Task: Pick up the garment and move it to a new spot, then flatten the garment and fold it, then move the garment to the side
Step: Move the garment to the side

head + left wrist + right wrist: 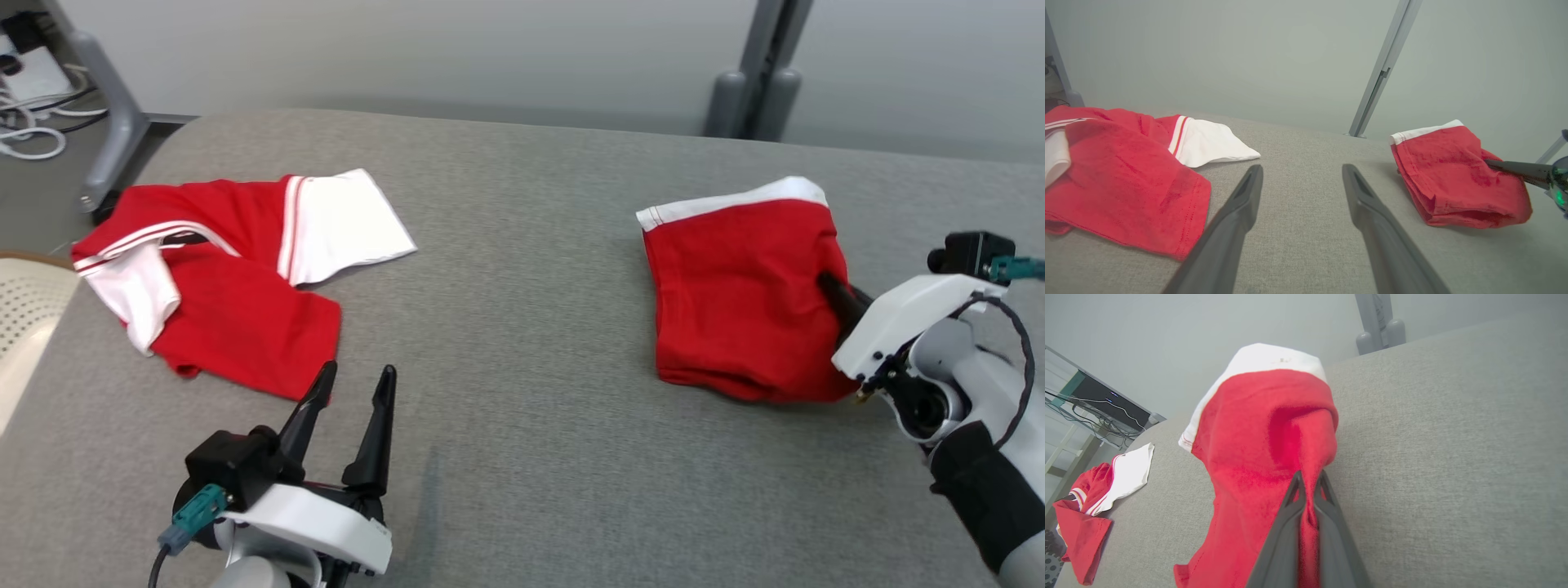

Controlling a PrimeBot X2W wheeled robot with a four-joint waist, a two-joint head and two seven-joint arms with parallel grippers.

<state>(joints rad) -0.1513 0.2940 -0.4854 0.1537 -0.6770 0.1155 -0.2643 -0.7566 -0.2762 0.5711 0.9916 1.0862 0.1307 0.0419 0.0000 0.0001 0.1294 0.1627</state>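
Our right hand [1310, 477] pinches the folded garment [739, 298] to slide it aside, we judge; left hand [359, 371] open

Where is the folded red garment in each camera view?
Head view: folded red garment, right of centre, pinched by the right end effector.
Left wrist view: garment at right.
Right wrist view: garment at centre, in that end effector.
Shared landmark: grey post beyond it.

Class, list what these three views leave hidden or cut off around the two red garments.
- Head view: right tool tips, buried in the folded garment.
- Left wrist view: loose garment, cut by the left edge.
- Head view: pale perforated object, cut by the left edge.
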